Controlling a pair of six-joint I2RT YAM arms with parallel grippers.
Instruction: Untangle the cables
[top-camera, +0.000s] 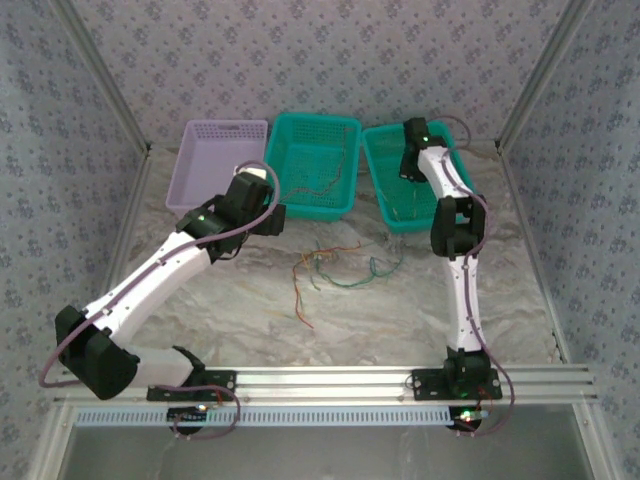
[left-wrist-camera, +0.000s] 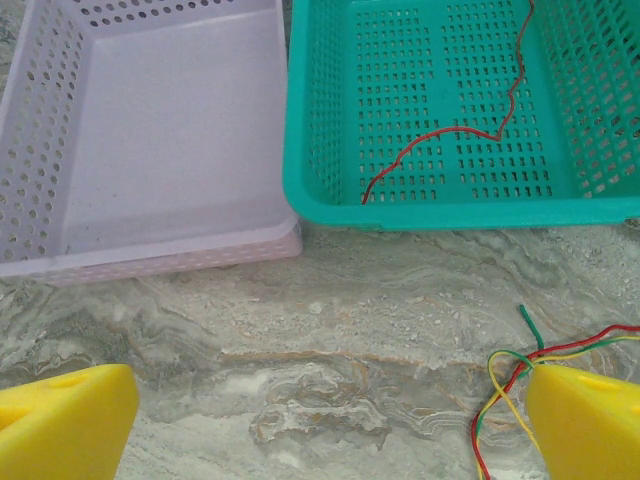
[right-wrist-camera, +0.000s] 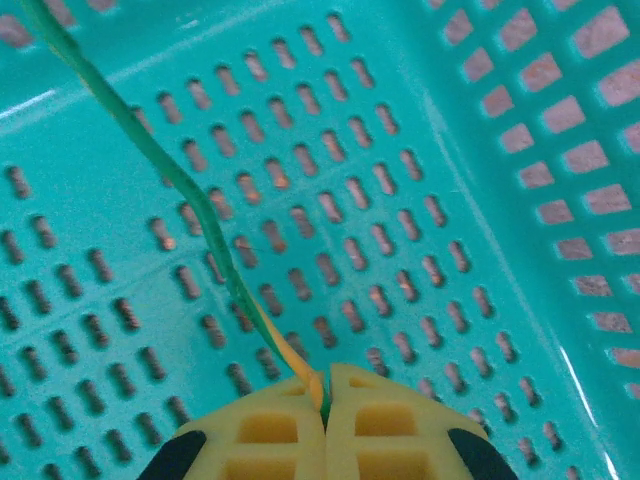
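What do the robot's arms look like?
The left arm and right arm have white links, black joints and a mauve cable along each. The left end effector and right end effector have blocky yellow fingers. Black bases sit on a silver rail.

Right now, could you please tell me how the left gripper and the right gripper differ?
The left gripper is wide open and holds nothing; the right gripper is shut on a green cable. The left gripper hovers over the table; the right gripper hangs over the floor of the right teal basket. Both have yellow fingers.
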